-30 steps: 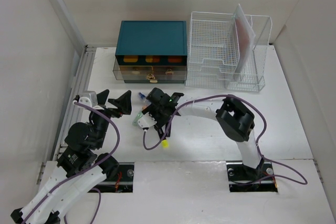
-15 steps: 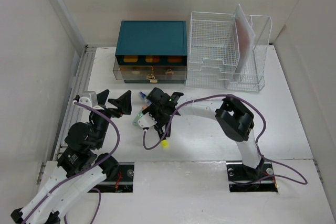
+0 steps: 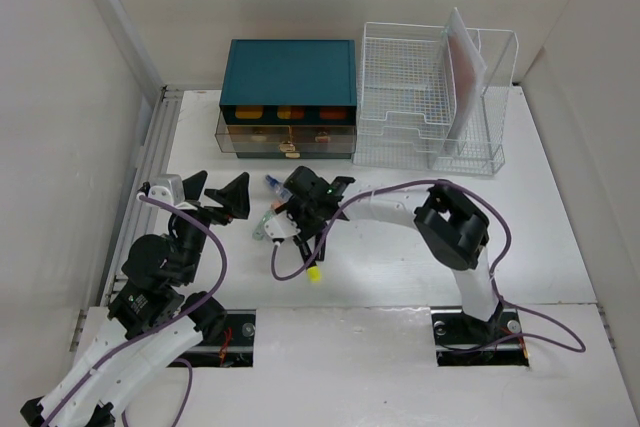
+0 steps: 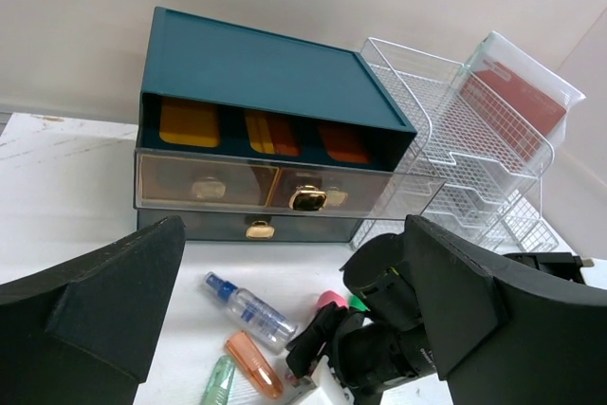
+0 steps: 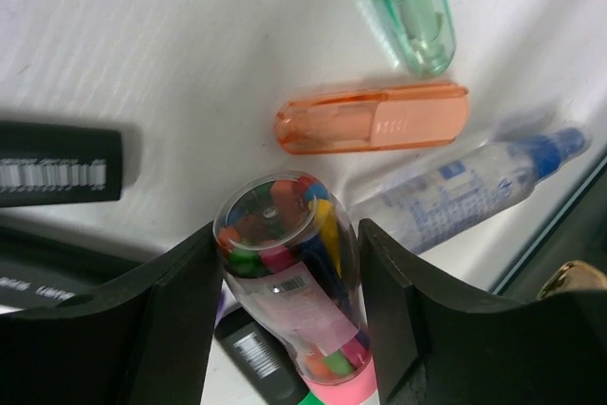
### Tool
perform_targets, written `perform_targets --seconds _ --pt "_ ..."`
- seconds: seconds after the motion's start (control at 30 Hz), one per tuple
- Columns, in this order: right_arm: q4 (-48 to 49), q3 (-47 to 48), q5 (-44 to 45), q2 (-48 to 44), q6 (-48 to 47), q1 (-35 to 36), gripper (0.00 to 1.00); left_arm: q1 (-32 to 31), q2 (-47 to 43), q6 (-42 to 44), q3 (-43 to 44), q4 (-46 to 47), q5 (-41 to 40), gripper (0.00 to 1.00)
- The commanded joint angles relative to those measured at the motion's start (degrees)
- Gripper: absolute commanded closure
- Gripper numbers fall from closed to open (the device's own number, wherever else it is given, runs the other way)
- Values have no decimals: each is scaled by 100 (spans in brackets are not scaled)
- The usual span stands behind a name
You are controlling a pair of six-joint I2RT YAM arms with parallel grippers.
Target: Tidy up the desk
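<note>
On your left, the ribbed rail (image 3: 152, 162) edges the desk (image 3: 560, 217), which lies flat between white walls (image 3: 60, 147), its long side running left to right. Your left gripper (image 3: 217, 197) hovers with jaws spread wide. Your right gripper (image 5: 285, 303) clamps the clear tube (image 5: 282, 263) of coloured pieces. It has nudged slightly toward the teal drawer box (image 3: 290, 72) since a second ago.

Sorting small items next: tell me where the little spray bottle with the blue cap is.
In the left wrist view the spray bottle lies on the desk just in front of the teal drawer box, beside the orange case.
</note>
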Motion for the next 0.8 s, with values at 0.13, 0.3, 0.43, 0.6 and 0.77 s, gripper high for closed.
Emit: perform_targets --seconds 0.13,0.3,0.43,0.6,0.77 --pt "-373 -540 -90 -926 462 164 82 -10 -76 78 38 164 -12 0" --pt "-575 -480 -581 -1691 822 218 83 -10 -76 78 38 164 -65 0" --pt "-698 -225 -923 -1990 989 270 84 -10 -76 78 38 164 -65 0" --pt "-856 502 -1355 -2166 1463 270 86 -10 -23 78 38 164 -170 0" --pt "-804 1260 -1330 -2167 2017 270 86 -10 30 78 38 164 -171 0"
